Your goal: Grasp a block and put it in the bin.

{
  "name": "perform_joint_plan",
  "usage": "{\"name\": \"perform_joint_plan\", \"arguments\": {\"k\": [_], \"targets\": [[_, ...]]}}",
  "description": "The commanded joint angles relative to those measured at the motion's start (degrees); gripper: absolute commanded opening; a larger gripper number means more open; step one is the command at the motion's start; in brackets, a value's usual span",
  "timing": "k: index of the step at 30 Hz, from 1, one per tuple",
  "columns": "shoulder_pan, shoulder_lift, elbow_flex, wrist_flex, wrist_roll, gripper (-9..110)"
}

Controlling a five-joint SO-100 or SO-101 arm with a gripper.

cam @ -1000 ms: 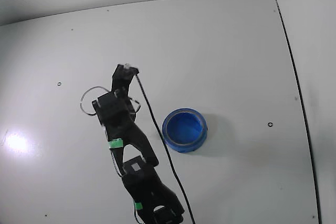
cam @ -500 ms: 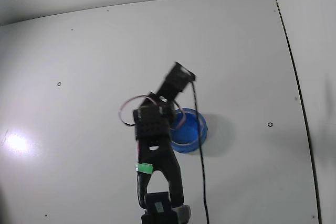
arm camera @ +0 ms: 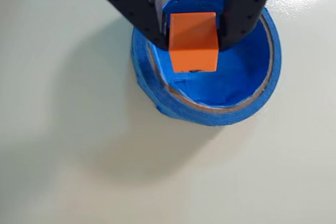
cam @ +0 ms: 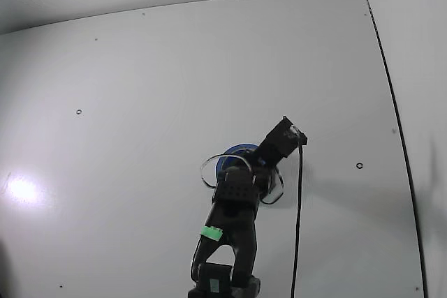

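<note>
1. In the wrist view the jaws (arm camera: 193, 38) come in from the top edge: two matte black plastic fingers (arm camera: 137, 4), flat-sided and tapering, pinching the block (arm camera: 193, 42) between their inner faces.
2. The block is a small cube with crisp edges and a smooth surface; here it looks orange. It hangs over the bin's opening, nearer the rim on the jaws' side, and whether it touches the floor below cannot be told.
3. The bin (arm camera: 157, 95) is a round, shallow bowl with a thick wall, wrapped in bright blue tape that shows wrinkles and overlapping strips; a thin pale-brown line runs along its inner rim.
4. It sits on a plain, smooth, off-white worktop (arm camera: 63, 171).
5. In the fixed view the black arm (cam: 234, 214), marked with a green tag, reaches over the bin (cam: 230, 153) and covers most of it; the block is not visible there.
</note>
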Motion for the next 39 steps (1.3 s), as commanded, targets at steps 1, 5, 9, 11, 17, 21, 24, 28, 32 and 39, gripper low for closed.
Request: {"name": "perform_joint_plan", "arguments": {"k": [1,5,9,11,17,21,24,28,32,39], "targets": [[1.1,3.8,-0.8,-1.8,-0.9,1],[1.0,3.8,-0.8,-1.8,-0.8,1],[1.0,3.8,-0.8,-1.8,-0.9,1],[1.0,3.8,-0.8,-1.8,-1.1,1],[1.0,3.8,-0.8,-1.8,-1.1,10],[1.0,3.9,-0.8,-1.8,-1.2,16],[1.0,3.9,-0.8,-1.8,-1.2,17],[1.0,3.9,-1.2,-1.7,-1.2,19],[1.0,4.5,-1.4,-1.2,-0.4,18],[1.6,24.8,1.0,-1.1,7.3,-1]]}}
